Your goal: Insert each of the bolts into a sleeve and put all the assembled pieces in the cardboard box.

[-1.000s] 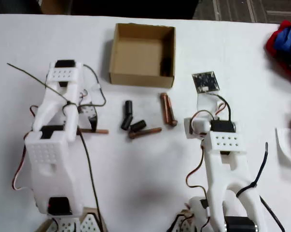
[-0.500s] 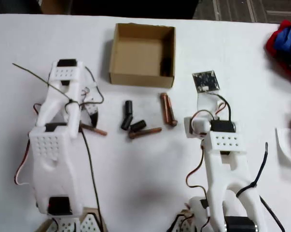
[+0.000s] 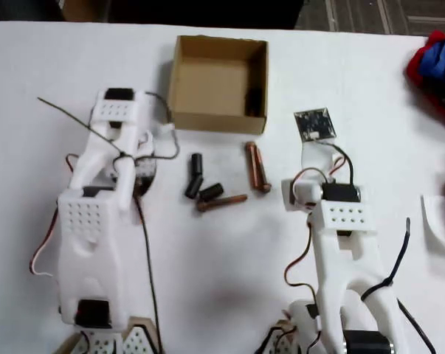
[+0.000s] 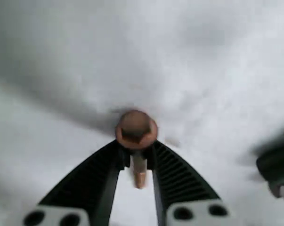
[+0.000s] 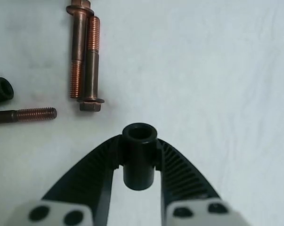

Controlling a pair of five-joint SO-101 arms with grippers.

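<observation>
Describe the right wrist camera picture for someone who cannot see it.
The black end effector grips a short black cylindrical sleeve, hollow end visible, over a white table. Beyond lie two copper-coloured metal bolts side by side, head to tail, with a third bolt's threaded end and another black sleeve nearby.

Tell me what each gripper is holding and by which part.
The left gripper grips a copper-coloured metal bolt by its shank, just under the head. The right gripper grips a black cylindrical sleeve by its sides.

Bright, even light from above casts soft shadows on the white table [image 3: 222,265]
</observation>
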